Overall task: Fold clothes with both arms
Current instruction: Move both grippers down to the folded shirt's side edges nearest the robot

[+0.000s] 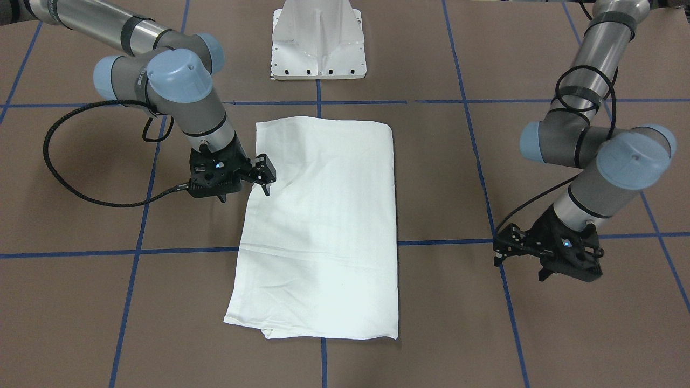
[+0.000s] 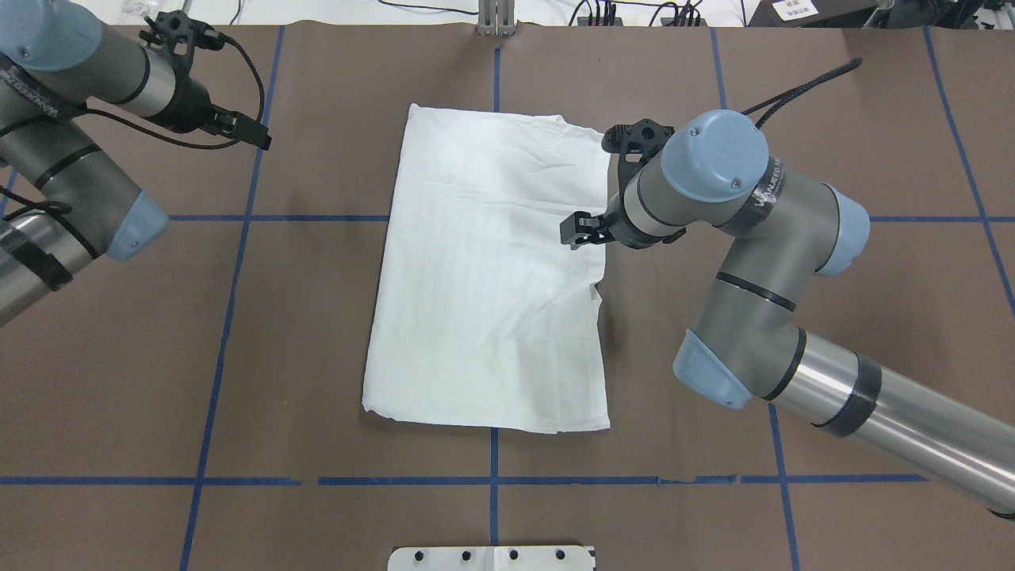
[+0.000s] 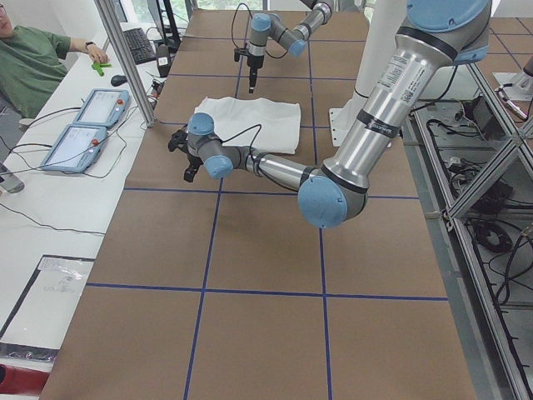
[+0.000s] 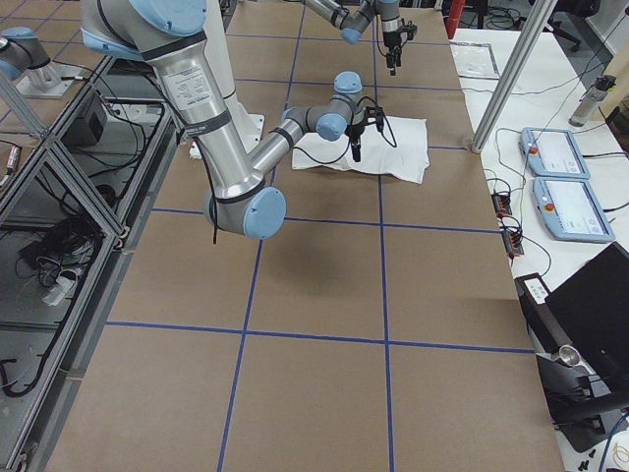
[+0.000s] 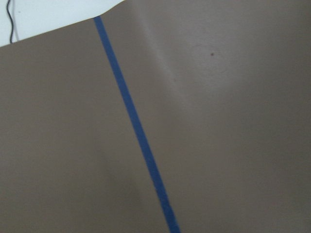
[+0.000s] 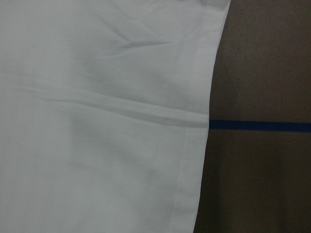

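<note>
The white T-shirt point(image 2: 492, 277) lies folded into a plain rectangle in the middle of the desk point(image 2: 277, 357). Seen from overhead, its long axis runs 12 to 6 o'clock; no collar shows, so I cannot tell which end is the neck. The right gripper point(image 1: 245, 195) hangs, jaws spread, at its 3 o'clock edge. The left gripper point(image 1: 518, 269), also spread, hovers at 10 o'clock, well apart

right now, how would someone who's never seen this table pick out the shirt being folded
Start at the brown paper-covered table crossed by blue tape lines. In its middle lies a white cotton shirt folded into a plain rectangle. Unlike the other white thing, the rigid metal pedestal base at the robot's side, it is soft and creased.
</note>
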You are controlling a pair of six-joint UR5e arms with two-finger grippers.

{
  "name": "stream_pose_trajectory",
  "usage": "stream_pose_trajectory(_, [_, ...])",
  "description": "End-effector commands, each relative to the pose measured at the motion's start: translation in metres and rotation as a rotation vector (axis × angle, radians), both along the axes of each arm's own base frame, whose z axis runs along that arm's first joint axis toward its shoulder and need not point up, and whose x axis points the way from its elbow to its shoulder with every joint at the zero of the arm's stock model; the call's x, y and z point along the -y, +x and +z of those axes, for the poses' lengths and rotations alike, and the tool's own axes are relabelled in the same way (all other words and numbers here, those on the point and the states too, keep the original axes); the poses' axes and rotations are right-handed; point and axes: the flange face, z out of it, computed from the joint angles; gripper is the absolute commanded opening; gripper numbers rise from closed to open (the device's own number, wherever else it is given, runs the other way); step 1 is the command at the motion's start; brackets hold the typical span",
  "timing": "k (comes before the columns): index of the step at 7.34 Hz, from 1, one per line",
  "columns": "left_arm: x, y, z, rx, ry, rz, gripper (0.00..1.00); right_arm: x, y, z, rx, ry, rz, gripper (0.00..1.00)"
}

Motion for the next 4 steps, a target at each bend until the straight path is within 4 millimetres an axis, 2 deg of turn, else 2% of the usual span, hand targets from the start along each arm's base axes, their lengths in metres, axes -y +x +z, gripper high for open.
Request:
stream_pose_trajectory(1, [-0.097,0.032,-0.033,-0.121,-0.105,0.023,1.00,-0.067,0.037,0.014,0.062,-0.100,0.048,1.00])
stream_pose_trajectory(2, [-0.141,0.051,-0.051,-0.170,-0.169,0.044,1.00,-0.099,0.037,0.010,0.083,-0.134,0.091,1.00])
stream_pose_trajectory(3, [-0.174,0.061,-0.063,-0.202,-0.211,0.070,1.00,-0.132,0.019,0.011,0.089,-0.134,0.136,1.00])
stream_pose_trajectory(4, [-0.202,0.080,-0.073,-0.236,-0.252,0.068,1.00,-0.151,0.014,0.018,0.139,-0.127,0.150,1.00])
